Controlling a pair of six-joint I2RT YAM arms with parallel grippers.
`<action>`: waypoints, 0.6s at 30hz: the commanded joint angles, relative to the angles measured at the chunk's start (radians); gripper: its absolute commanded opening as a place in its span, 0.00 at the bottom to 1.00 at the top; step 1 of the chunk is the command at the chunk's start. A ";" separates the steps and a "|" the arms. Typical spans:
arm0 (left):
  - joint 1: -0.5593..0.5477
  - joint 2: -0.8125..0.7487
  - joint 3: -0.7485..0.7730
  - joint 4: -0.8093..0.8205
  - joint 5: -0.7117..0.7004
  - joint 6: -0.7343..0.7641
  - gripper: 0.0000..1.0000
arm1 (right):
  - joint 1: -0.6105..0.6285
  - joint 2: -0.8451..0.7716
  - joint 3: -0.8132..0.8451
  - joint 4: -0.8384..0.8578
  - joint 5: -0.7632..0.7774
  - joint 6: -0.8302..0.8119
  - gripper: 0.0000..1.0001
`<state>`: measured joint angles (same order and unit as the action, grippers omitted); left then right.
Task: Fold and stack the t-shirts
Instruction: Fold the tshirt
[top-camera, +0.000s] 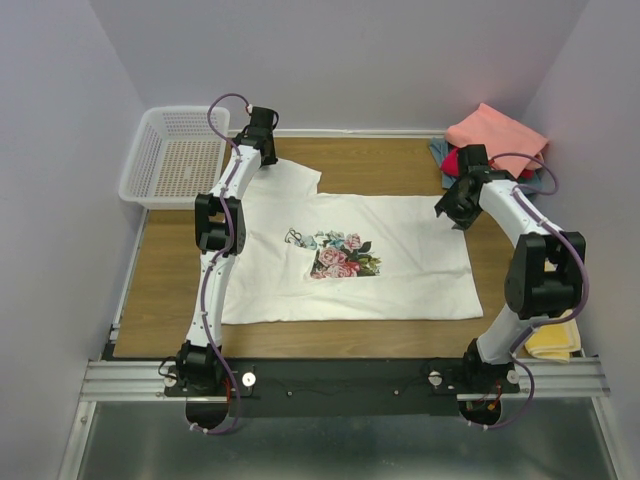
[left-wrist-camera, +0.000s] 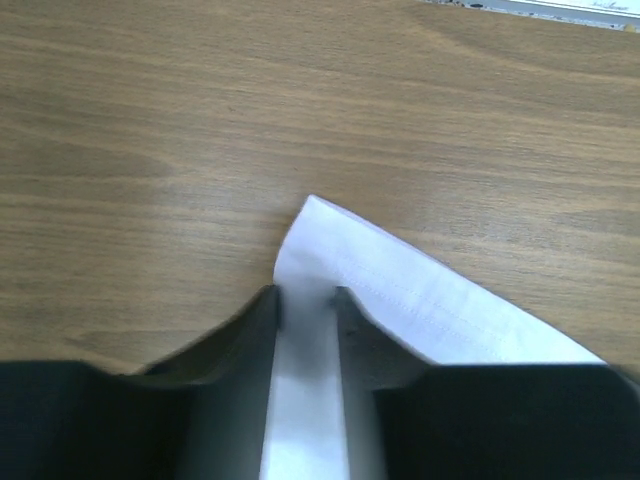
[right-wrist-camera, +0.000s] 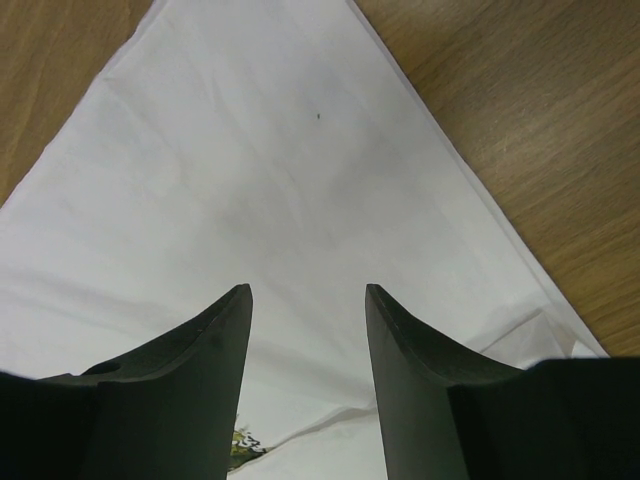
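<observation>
**A:** Where does the white t-shirt (top-camera: 400, 260) lie?

**B:** It's spread flat across the middle of the table (top-camera: 170, 280), rose print facing up, and its hem is at the right end. One sleeve reaches toward the far-left corner.

**A:** And the left gripper (left-wrist-camera: 305, 295)?

**B:** It's out over that sleeve, fingers still closing, a little apart, with a strip of white cloth between them. The wrist view shows the hemmed tip of the sleeve poking out past the fingertips onto bare wood.

**A:** The right gripper (right-wrist-camera: 308, 290)?

**B:** About half open and holding nothing. It hangs over the shirt's far-right part, and its own camera shows white cloth under both fingers, with wood to either side. The tips don't touch the cloth.

**A:** The other shirts?

**B:** They're piled at the far-right corner, well apart from the left gripper: the salmon-pink shirt (top-camera: 497, 135) on top, the crimson shirt (top-camera: 453, 160) and the grey-blue shirt (top-camera: 440, 148) peeking out beneath (how neatly those two are folded can't be made out).

**A:** Anything else?

**B:** A white mesh basket (top-camera: 135, 185) sits at the far-left corner, just beside the left arm.
</observation>
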<state>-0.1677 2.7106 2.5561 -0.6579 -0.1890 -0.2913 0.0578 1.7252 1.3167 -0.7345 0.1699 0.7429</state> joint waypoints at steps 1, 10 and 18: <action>-0.001 0.023 0.020 -0.003 0.023 0.020 0.13 | 0.004 -0.041 -0.008 -0.013 -0.004 0.012 0.57; -0.001 -0.032 -0.031 0.032 0.020 0.029 0.00 | 0.005 -0.006 0.009 -0.017 0.068 -0.016 0.58; -0.001 -0.135 -0.102 0.061 0.023 0.044 0.00 | 0.002 0.252 0.216 -0.020 0.183 -0.076 0.58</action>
<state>-0.1677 2.6820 2.5000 -0.6216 -0.1791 -0.2691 0.0578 1.8397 1.4322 -0.7506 0.2584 0.7055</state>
